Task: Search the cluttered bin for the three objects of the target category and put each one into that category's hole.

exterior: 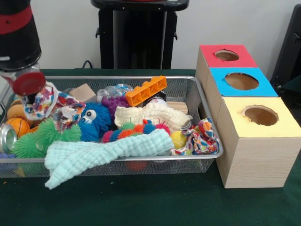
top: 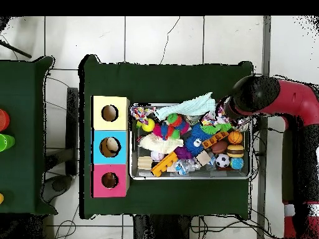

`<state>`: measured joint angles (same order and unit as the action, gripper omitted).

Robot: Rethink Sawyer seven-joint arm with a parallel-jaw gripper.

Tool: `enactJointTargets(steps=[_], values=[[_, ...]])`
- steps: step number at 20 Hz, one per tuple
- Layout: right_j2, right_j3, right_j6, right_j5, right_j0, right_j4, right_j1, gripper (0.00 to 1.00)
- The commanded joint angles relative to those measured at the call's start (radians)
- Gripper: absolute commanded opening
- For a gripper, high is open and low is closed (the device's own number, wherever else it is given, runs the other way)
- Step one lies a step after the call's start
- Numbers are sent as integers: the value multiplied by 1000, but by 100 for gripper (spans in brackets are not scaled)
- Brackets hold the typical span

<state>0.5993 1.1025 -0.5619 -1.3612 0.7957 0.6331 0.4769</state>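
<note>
So we've got the wire mesh bin [exterior: 204,101] packed w/ toys on the green table [exterior: 141,202], and next to it the wooden box w/ three holes: red hole [exterior: 226,55], blue hole [exterior: 241,81], yellow hole [exterior: 260,115]. From the overhead view the blue hole looks like it's got something pale sitting inside; the other two look dark, can't tell what's in them.

The arm [top: 286,103] comes in over the bin's end farthest from the box. The gripper [exterior: 29,96] is down at that corner, right against a multicolored patterned cloth [exterior: 44,101]. Its tips are buried behind the red round part and the cloth, so we can't tell how far it's spread or whether it actually has hold of the cloth or anything else.

Stuff in the bin, afaict:
- mint green waffle cloth [exterior: 103,153] draped over the front rim, one end hanging outside
- green spiky ball [exterior: 35,141] just beside it
- blue fuzzy toy w/ googly eyes [exterior: 94,120]
- orange toy brick [exterior: 146,90] toward the back, tilted
- cream knit cloth [exterior: 150,115] mid-bin
- rainbow spiky caterpillar thing [exterior: 131,130] in front of that
- yellow ball [exterior: 178,139] near the box end, touching a second patterned cloth [exterior: 202,139] in that corner
- orange basketball-type ball [exterior: 19,126] under the gripper area

Which category is the target we can't tell from here.
</note>
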Motion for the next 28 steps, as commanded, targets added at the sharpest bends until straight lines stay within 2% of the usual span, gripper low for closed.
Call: enactJointTargets(steps=[1, 6, 7, 12, 19, 25, 28], values=[[0, 128, 50, -56, -11, -44, 102, 0], [2, 135, 48, -52, -9, -68, 102, 0], [-1, 136, 45, -44, -11, -69, 103, 100], [-10, 156, 71, -26, -16, -74, 111, 100], [-12, 130, 67, -36, -22, -75, 85, 100], [-15, 123, 64, -7, -22, -63, 61, 100], [-28, 158, 112, 33, -31, -58, 77, 100]])
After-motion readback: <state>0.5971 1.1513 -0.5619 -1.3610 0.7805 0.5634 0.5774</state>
